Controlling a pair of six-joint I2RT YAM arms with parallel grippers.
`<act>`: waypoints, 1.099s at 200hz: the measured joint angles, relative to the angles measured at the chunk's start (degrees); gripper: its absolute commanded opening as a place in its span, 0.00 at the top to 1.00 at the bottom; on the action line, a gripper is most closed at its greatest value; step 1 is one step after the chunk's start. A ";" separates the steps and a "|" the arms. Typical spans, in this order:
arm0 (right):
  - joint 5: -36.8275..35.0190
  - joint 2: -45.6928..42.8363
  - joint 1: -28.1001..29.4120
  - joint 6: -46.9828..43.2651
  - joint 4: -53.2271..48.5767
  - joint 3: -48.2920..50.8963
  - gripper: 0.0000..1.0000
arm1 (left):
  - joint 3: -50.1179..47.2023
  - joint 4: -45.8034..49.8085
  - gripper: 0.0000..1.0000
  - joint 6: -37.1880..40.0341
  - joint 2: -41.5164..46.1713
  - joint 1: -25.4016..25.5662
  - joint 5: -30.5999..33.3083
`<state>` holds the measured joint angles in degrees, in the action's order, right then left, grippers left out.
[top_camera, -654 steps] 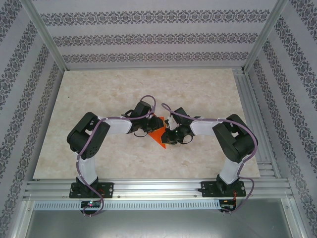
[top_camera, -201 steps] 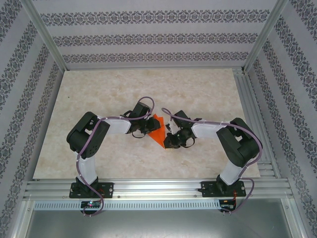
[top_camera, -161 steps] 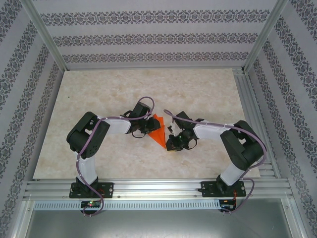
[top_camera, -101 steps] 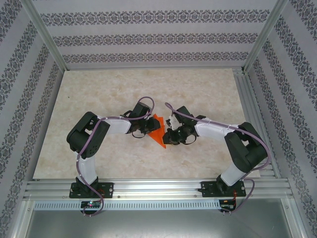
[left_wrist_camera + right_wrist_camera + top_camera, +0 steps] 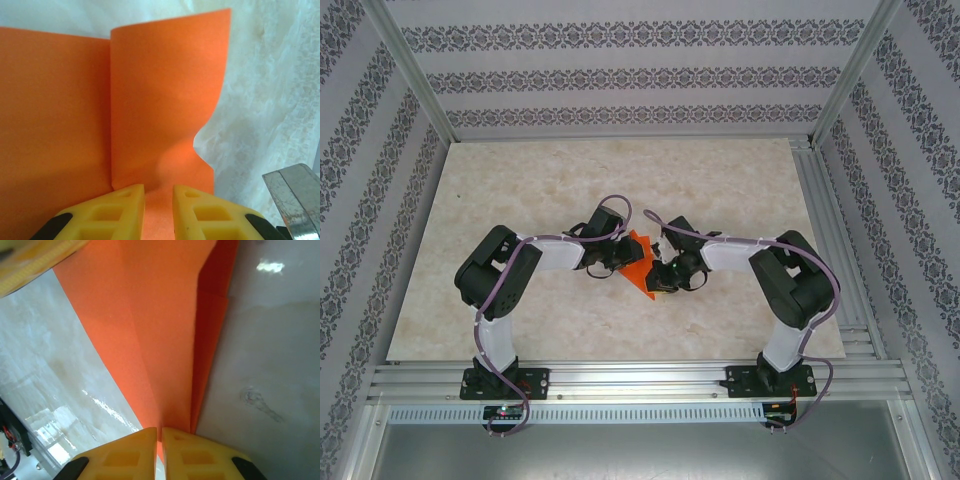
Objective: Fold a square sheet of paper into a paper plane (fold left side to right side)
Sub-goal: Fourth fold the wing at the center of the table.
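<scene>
R claw (image 5: pixel 160 440) clenched on near tip of square sheet of paper (image 5: pixel 638 262), jaws almost touching w/ orange betw. them. In last sec it swung out away from L claw (image 5: pixel 159 200), then came back in. Sheet barely shifted: narrow folded point just L of R claw, touching it. L claw has a narrow gap over orange; can't tell if pinching or pressing. Prob. a crease-flattening pass. Fold unfinished, paper edge by L claw curls up.
</scene>
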<state>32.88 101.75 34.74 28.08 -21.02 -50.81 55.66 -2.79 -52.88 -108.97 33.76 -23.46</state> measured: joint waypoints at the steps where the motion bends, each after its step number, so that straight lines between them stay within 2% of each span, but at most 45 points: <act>1: -0.04 -0.02 0.02 -0.02 0.04 0.04 0.87 | 0.00 0.00 0.76 0.00 -0.02 0.00 -0.02; 55: -0.20 -5.42 0.52 -0.59 0.04 6.32 0.87 | 0.00 0.02 0.76 0.00 -0.02 0.02 -0.26; 94: 1.09 -8.24 -0.02 -0.37 -3.85 6.45 0.86 | 0.00 0.00 0.76 0.00 -0.02 0.00 -0.24; 132: 3.67 -11.82 -1.14 1.42 -3.10 4.24 0.86 | 0.00 -0.02 0.76 -0.02 -0.02 0.00 -0.24; 220: 3.32 0.13 -1.09 5.49 7.28 0.70 0.87 | 0.00 -0.15 0.76 -0.02 -0.02 0.00 -0.22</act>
<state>36.21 101.89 33.65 33.56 -13.74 -50.11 55.66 -2.94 -52.90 -108.99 33.76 -23.68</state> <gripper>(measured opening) 0.133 0.244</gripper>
